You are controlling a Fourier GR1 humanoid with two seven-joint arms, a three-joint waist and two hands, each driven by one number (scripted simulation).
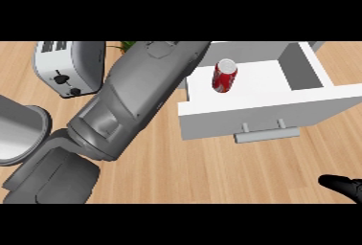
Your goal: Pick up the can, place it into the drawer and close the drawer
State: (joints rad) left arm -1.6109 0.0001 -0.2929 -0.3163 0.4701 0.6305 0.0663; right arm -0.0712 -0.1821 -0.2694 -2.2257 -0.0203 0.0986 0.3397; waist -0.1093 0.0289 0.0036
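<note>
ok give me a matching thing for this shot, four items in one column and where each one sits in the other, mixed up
1 can
2 toaster
3 right hand
4 handle

a lower right corner of the view
b inside the open drawer
c upper left on the counter
d on the drawer's front

Pairs: 1-b, 2-c, 3-a, 4-d

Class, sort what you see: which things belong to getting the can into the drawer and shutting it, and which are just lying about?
Job: can, already inside the open drawer; handle.
Lying about: toaster; metal pot; plant.
</note>
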